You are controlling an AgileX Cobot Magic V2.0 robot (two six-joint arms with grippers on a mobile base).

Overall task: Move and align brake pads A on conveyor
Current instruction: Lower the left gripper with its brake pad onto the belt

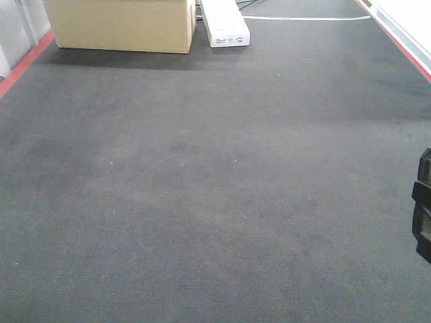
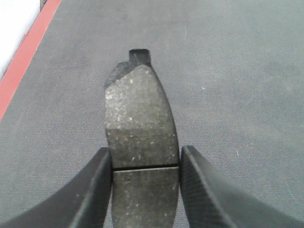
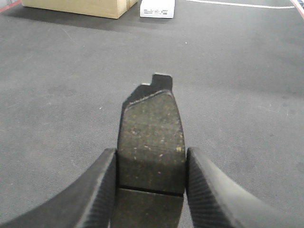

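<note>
In the left wrist view my left gripper (image 2: 145, 164) is shut on a brake pad (image 2: 140, 114). The pad's gritty grey face points up, its groove sits level with the fingertips, and its dark backing tab points away from me. My right gripper (image 3: 151, 164) is likewise shut on a second brake pad (image 3: 152, 126), held the same way. Both pads hang over the dark charcoal conveyor (image 1: 202, 188). No pad shows in the front view, where only a black piece of an arm (image 1: 423, 205) pokes in at the right edge.
A cardboard box (image 1: 121, 23) and a white carton (image 1: 225, 23) stand at the belt's far end. Red borders run along the left side (image 1: 23, 64) and the right side (image 1: 404, 47). A red border (image 2: 28, 52) also lies left of the left gripper.
</note>
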